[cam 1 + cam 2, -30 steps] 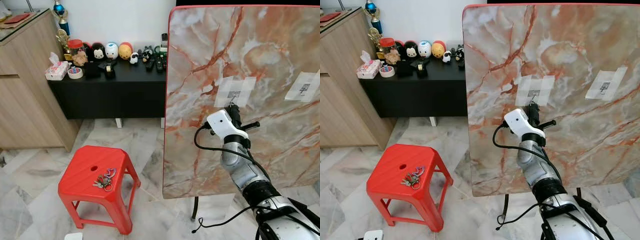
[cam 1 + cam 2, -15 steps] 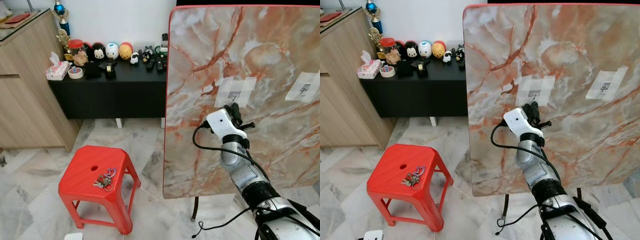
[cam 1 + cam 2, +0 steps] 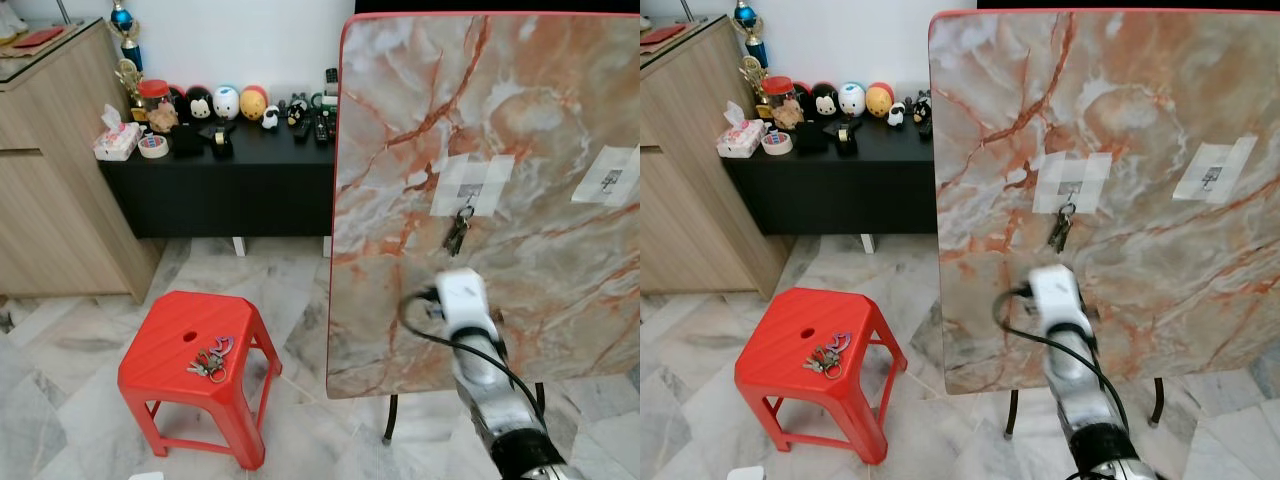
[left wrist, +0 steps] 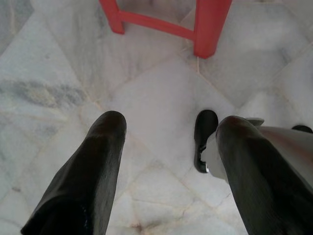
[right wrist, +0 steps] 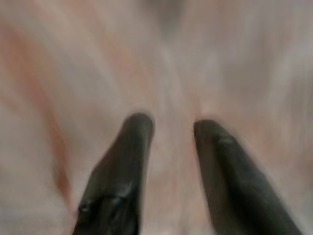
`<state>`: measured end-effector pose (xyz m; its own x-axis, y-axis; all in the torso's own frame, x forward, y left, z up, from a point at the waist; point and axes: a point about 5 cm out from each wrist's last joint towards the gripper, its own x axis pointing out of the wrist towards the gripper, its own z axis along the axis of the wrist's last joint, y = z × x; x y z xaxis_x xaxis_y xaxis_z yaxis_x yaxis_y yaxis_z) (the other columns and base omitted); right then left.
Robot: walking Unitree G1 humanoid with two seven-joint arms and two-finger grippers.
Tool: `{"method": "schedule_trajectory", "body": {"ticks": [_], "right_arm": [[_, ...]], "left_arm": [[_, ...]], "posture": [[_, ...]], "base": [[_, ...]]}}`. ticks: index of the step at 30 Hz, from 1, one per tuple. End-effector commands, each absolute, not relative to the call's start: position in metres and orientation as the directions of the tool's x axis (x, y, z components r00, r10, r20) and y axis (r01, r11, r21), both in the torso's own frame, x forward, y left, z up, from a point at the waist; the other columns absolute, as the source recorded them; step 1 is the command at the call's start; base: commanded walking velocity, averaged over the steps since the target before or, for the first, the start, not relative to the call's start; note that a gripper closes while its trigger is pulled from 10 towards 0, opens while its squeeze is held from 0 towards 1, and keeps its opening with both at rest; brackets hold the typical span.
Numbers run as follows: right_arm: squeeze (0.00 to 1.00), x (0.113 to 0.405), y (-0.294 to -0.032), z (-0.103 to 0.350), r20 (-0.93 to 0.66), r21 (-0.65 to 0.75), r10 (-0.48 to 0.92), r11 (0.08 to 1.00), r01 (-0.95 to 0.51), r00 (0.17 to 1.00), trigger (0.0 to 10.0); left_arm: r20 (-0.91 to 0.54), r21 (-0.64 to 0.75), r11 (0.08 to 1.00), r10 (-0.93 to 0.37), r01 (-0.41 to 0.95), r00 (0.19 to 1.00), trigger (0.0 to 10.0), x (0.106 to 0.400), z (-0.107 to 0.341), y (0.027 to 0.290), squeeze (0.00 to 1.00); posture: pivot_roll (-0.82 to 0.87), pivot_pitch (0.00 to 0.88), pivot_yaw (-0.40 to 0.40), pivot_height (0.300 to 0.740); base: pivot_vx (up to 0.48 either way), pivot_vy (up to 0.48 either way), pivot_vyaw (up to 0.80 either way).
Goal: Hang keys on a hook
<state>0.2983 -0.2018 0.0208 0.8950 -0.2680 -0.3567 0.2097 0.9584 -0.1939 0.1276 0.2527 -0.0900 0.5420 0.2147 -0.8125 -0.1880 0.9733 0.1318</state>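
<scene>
1. A marble-patterned board [image 3: 500, 130] is stood upright on thin legs, and two taped patches are seen on its face.
2. A red stool [image 3: 190, 370] is set on the marble floor to the left of the board; a second bunch of keys [image 3: 210, 358] is laid on its seat.
3. The right end effector [image 5: 171, 147] is held in front of the board, below the hook, with its fingers apart and nothing between them.
4. The left end effector [image 4: 168, 147] is hung over the floor near the stool's legs, released and empty.
5. The keys [image 3: 457, 232] are hung from the hook [image 3: 466, 203] on the left patch, directly above the right end effector and clear of it; their long axis is vertical, pointing down.
</scene>
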Motion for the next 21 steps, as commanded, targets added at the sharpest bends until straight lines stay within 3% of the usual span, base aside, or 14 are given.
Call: {"method": "schedule_trajectory", "body": {"ticks": [1,4,6,10,12,16,21], "right_arm": [[0.00,0.274,-0.216,-0.009,-0.517,-0.100,-0.297,0.952,0.289,0.803,10.0],[0.00,0.254,-0.218,-0.029,-0.592,-0.102,-0.289,0.953,0.286,0.752,10.0],[0.00,0.217,-0.215,-0.059,-0.722,-0.103,-0.257,0.958,0.268,0.642,10.0],[0.00,0.193,-0.210,-0.076,-0.797,-0.086,-0.216,0.965,0.248,0.564,10.0],[0.00,0.166,-0.193,-0.092,-0.862,0.012,-0.097,0.977,0.211,0.497,10.0],[0.00,0.155,-0.192,-0.097,-0.876,0.050,-0.127,0.935,0.350,0.465,10.0],[0.00,0.144,-0.189,-0.101,-0.895,0.033,-0.112,0.949,0.315,0.432,10.0]], "left_arm": [[-0.825,0.140,0.975,0.212,-0.172,0.524,10.0,0.122,-0.092,0.253,0.00],[-0.825,0.144,0.976,0.210,-0.165,0.524,10.0,0.123,-0.092,0.253,0.00],[-0.826,0.148,0.978,0.205,-0.148,0.525,10.0,0.124,-0.092,0.253,0.00],[-0.826,0.151,0.978,0.203,-0.141,0.526,10.0,0.124,-0.091,0.253,0.00],[-0.824,0.152,0.978,0.204,-0.141,0.528,10.0,0.125,-0.091,0.254,0.00],[-0.823,0.146,0.979,0.201,-0.145,0.531,10.0,0.127,-0.090,0.255,0.00],[-0.828,0.144,0.980,0.196,-0.140,0.526,10.0,0.129,-0.089,0.256,0.00]], "posture": [[0.05,0.000,-0.019,0.740],[0.03,0.000,-0.010,0.740],[0.02,0.000,0.007,0.740],[0.02,0.000,0.012,0.740],[0.02,0.000,0.009,0.740],[0.02,0.000,0.008,0.740],[0.02,0.000,0.006,0.740]], "base": [[0.000,0.000,0.00],[0.000,0.000,0.00],[0.000,0.000,0.00],[0.000,0.000,0.00],[0.000,0.000,0.00],[0.000,0.000,0.00],[0.000,0.000,0.00]]}}
